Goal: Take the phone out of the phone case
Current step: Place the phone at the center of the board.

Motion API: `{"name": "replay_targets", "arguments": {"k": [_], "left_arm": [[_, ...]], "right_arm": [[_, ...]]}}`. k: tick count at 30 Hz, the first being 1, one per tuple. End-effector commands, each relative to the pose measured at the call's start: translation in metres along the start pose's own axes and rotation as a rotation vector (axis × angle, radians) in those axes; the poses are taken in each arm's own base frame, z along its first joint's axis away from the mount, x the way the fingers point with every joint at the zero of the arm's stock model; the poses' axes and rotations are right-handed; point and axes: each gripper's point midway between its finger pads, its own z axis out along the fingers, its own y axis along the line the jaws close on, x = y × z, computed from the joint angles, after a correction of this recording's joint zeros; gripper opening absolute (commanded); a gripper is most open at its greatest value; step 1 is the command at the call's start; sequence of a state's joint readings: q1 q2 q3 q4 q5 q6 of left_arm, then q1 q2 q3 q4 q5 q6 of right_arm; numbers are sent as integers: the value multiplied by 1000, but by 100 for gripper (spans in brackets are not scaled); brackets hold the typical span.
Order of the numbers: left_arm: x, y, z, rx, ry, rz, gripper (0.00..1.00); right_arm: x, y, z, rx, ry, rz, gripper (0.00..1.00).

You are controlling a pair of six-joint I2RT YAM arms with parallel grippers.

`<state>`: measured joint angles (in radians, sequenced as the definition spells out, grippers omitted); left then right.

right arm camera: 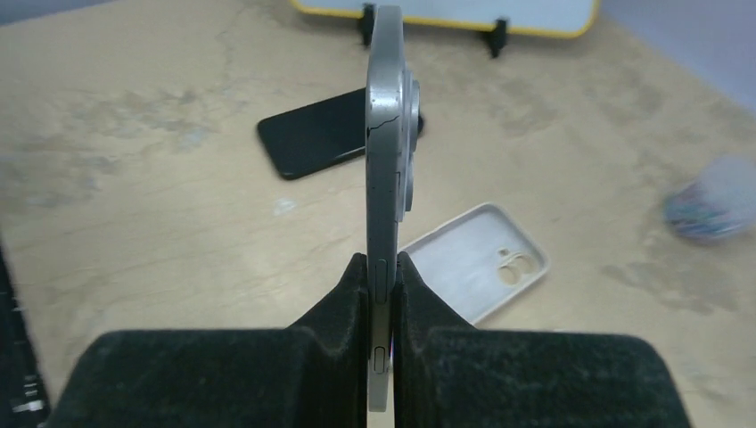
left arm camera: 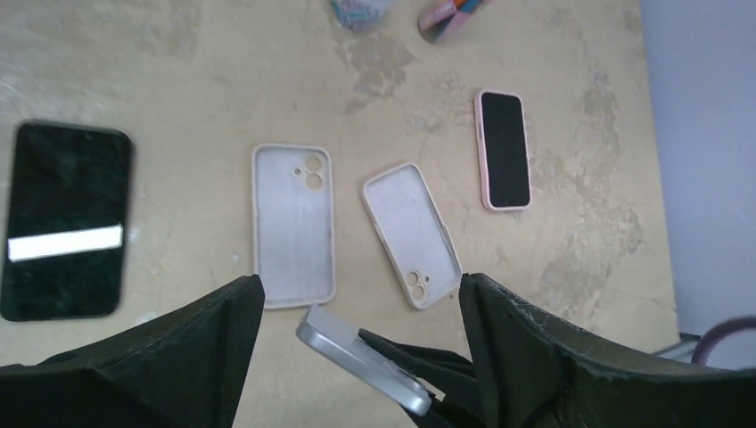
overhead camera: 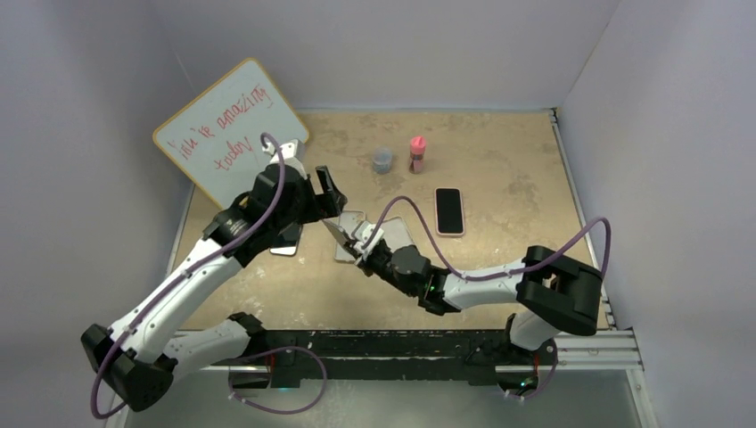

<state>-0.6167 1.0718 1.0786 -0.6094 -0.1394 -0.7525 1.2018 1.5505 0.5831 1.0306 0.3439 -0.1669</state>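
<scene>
The slim silver-grey metal-edged phone (right arm camera: pixel 385 134) is already out of its case. The right fingers (right arm camera: pixel 343 308) pinch it edge-on above the tan surface (right arm camera: pixel 134 178), camera bump showing. The left fingers (left arm camera: pixel 205 348) are spread, holding nothing. One empty beige phone case (left arm camera: pixel 292 223) and a second empty beige case (left arm camera: pixel 412 232) lie flat. Likely handing the phone to the left gripper comes next.

I work in a robotics lab cell: plain walls (overhead camera: pixel 401 45) box in my tan table (overhead camera: pixel 517 160), a metal rail (overhead camera: pixel 588 358) edges its near side, a handwritten whiteboard (overhead camera: pixel 223 125) leans at the back.
</scene>
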Motion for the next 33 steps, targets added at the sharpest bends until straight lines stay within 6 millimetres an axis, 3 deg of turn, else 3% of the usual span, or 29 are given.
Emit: {"name": "replay_targets", "arguments": {"k": [1, 8, 13, 20, 26, 33], "left_arm": [[-32, 14, -14, -3, -204, 236, 85], [-19, 13, -24, 106, -257, 314, 90], [2, 9, -15, 195, -241, 272, 92], [24, -5, 2, 325, -210, 247, 93], [42, 9, 20, 257, -127, 212, 94], [49, 27, 29, 162, -105, 149, 94]], "right_arm": [[-31, 17, 10, -143, -2, 356, 0], [-35, 14, 15, -166, 28, 629, 0], [-38, 15, 16, -186, 27, 775, 0], [-40, 26, 16, -246, 36, 831, 0], [-42, 28, 14, -260, 30, 848, 0], [-42, 29, 14, -263, 30, 851, 0]]}}
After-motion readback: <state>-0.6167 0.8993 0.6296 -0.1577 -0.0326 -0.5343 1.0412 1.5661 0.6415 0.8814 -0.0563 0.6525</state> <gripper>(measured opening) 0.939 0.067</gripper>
